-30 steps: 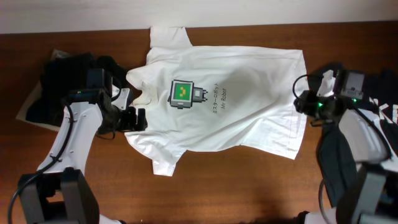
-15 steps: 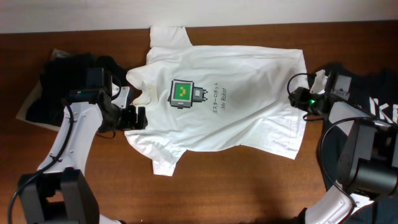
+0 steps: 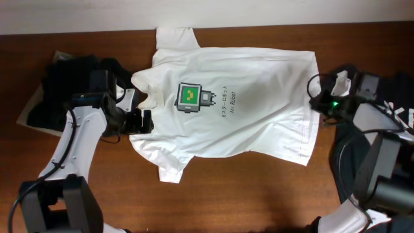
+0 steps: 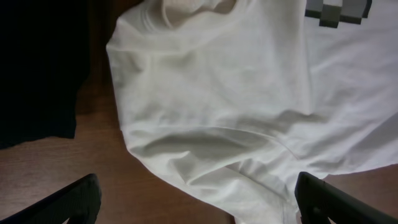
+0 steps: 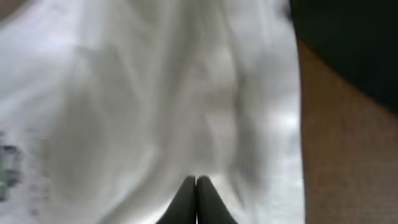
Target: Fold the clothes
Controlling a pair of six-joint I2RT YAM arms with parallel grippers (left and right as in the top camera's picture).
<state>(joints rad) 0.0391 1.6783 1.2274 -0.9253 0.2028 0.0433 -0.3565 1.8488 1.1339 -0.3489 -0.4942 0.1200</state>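
The white T-shirt point(image 3: 259, 110) with the green-and-grey robot print point(image 3: 192, 98) lies spread flat on the brown table, collar to the left and hem to the right. My left gripper point(image 3: 138, 123) is open beside the collar and the near sleeve. In the left wrist view its fingers point(image 4: 199, 202) stand wide apart over the shirt's shoulder point(image 4: 236, 93). My right gripper point(image 3: 315, 103) is at the hem's edge. In the right wrist view its fingertips point(image 5: 196, 186) are pressed together above the white cloth point(image 5: 155, 93), with no cloth seen between them.
Black clothes lie in a heap at the left point(image 3: 65, 84), also in the left wrist view point(image 4: 37, 62). More black clothing lies at the right edge point(image 3: 394, 97), seen too in the right wrist view point(image 5: 348, 37). Bare table point(image 3: 246, 194) runs along the front.
My right gripper moved left over the hem, then back right to its edge. The left arm and the shirt have not moved.
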